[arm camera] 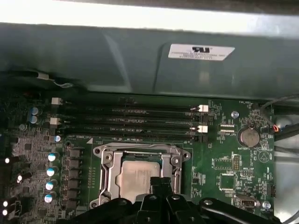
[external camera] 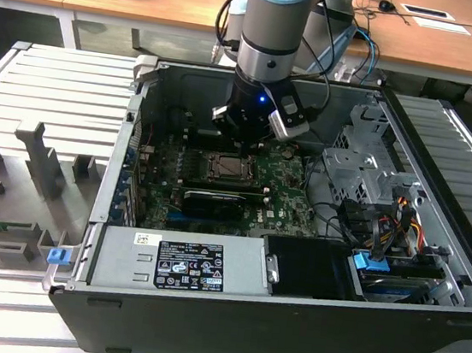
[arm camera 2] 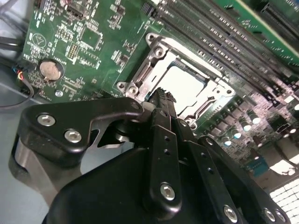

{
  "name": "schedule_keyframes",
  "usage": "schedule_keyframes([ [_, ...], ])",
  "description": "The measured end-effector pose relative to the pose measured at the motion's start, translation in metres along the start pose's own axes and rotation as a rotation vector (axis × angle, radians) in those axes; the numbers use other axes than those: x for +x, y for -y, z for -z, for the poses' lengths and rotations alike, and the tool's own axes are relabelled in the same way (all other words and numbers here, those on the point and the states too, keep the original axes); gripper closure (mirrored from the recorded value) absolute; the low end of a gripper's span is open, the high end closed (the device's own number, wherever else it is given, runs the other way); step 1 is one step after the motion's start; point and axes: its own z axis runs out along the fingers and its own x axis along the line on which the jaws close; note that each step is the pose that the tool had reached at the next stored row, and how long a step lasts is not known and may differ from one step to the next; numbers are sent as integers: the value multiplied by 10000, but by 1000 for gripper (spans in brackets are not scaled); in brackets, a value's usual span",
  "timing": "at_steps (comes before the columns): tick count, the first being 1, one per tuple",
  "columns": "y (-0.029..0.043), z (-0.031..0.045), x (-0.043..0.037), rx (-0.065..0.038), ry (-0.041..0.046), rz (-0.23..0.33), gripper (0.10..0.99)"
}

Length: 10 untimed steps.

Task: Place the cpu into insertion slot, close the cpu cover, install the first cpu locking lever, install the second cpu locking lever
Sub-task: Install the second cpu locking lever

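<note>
Steel-grey computer case (external camera: 200, 327), lid off, with the arm reaching down inside; green motherboard (arm camera: 224, 154) on its floor, beneath the pincer (arm camera: 161, 183).

Insertion slot (external camera: 224, 168): directly under the wrist, its near rim at the fingertips.

Cpu cover (arm camera: 105, 163): I see it lying flat over the slot, its frame edge just beside the pincer tips and, in the second wrist view, apparently touching them.

Cpu (arm camera: 135, 175): seated in the slot and showing pale through the cover's window, just beyond the tips, untouched by them.

Pincer: clenched, fingers together, nothing between them that I can see.

Step in hand, as I judge it: placing and covering look done; the first locking lever is the work now; I cannot tell whether either lever is latched. That move calls for a firm, narrow push along the slot's rim, clear of the chip.
</note>
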Motion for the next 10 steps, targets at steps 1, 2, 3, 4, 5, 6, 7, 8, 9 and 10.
schedule_keyframes([
  [1, 17, 1, 1, -1, 0, 0, 980],
  [2, 28, 2, 1, 0, 0, 0, 980],
  [3, 36, 3, 2, -1, 0, 1, 980],
  [4, 44, 5, 3, -1, 0, -1, 980],
  [5, 46, 10, 3, 2, 0, -2, 980],
  [6, 46, 34, 2, 0, 0, -1, 980],
  [7, 45, 54, 2, 1, 0, 0, 980],
  [8, 45, 60, 2, -1, 1, -1, 980],
  [9, 46, 60, 2, -3, 2, 0, 980],
  [10, 48, 60, 2, -3, 5, 0, 980],
])
